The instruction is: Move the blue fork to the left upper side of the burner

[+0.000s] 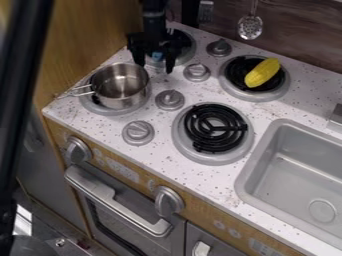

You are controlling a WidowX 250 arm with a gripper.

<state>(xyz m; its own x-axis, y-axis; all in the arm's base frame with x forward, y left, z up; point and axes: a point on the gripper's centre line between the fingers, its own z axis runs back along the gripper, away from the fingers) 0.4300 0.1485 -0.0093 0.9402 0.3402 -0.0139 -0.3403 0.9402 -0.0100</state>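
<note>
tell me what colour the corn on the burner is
The corn is yellow, seen best in the camera view.

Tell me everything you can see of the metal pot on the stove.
The pot is round and silvery, like polished steel, with an open top and no lid. Its thin handle, apparently looped wire, points to the picture's left over the speckled counter. It stands upright on the front-left burner, nothing visible inside. The gripper hangs just behind its rim; whether they touch, I cannot tell.
</note>
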